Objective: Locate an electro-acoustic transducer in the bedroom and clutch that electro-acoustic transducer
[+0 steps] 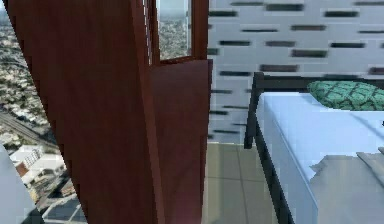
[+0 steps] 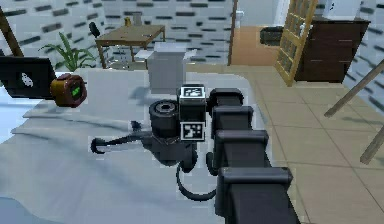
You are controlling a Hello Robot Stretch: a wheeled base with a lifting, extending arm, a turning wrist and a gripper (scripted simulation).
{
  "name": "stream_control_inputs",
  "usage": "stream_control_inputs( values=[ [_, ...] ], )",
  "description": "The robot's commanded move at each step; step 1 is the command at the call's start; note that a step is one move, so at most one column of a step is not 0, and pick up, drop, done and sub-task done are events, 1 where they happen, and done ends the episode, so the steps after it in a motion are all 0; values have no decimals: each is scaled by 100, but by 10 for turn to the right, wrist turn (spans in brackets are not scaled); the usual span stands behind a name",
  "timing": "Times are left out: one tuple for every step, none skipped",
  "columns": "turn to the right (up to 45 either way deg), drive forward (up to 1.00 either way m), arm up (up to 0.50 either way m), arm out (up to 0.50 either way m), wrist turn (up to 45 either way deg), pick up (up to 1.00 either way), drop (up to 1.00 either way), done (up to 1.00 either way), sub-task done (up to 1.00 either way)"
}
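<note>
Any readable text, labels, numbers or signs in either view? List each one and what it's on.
No text reads as words or numbers in either view.
White squares at the end of the arm: black block marks, a pattern, no letters or digits.
Wooden shelf in the arm side view: anything printed on its contents is too small to read.

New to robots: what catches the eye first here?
A tall red-brown door looms at the forward view's left, a white bed with a green pillow at its right. In the arm side view, the dark arm rises mid-picture, its end effector pointing toward a brown round thing on pale bedding.
</note>
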Motion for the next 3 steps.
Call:
stream_control_inputs(
  values=[
    [0,0,0,0,450,0,0,0,0],
    [0,0,0,0,150,0,0,0,0],
    [0,0,-30,0,0,0,0,0,0]
  ],
)
